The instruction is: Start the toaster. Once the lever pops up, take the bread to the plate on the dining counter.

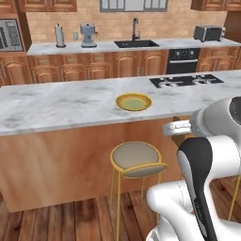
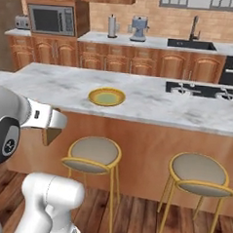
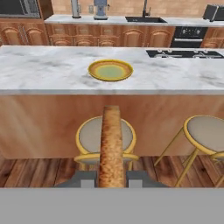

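Hand view shows my gripper (image 3: 111, 178) pinching the bread (image 3: 110, 146) edge-on between its fingertips, out in front of the dining counter (image 3: 39, 74). I see the plate (image 3: 110, 70) near the counter's front edge, above a stool (image 3: 105, 138).

The floor (image 1: 70, 219) is of reddish wood planks; two round stools (image 2: 94, 153) with yellow metal legs and grey seats stand close to the wood-panelled front of the island; behind it a back wall (image 1: 155, 23) of light brick carries a window (image 1: 134, 4) at the top; below run wooden cabinets (image 1: 94, 66) under a pale marble top, with a dark sink (image 1: 136, 44), a black oven (image 1: 183, 61), a microwave (image 2: 51, 19) and a blue coffee machine (image 1: 88, 35).
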Motion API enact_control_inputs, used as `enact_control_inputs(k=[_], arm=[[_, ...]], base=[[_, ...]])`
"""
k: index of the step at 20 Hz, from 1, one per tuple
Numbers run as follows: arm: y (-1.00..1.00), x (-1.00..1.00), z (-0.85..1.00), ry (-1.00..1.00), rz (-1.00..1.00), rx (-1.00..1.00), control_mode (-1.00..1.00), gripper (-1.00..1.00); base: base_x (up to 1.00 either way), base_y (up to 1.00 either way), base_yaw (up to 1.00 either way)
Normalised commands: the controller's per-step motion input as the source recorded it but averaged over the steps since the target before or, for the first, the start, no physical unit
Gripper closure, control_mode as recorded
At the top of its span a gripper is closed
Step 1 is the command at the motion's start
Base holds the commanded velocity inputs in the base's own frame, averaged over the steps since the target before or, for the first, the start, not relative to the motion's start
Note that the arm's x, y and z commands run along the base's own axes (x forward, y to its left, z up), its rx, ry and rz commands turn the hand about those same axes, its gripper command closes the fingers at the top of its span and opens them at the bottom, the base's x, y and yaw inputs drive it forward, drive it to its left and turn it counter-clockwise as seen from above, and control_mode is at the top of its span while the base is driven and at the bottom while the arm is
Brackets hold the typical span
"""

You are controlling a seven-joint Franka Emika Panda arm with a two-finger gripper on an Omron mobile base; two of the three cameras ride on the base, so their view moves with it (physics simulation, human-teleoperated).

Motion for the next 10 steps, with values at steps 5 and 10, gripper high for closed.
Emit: enact_control_inputs(k=[5,10], arm=[[0.0,0.0,0.0,0.0,0.0,0.0,1.0,1.0],[0.0,0.0,0.0,0.0,0.0,0.0,1.0,1.0]], base=[[0.4,-0.02,-0.21],[0.48,0.0,-0.03]])
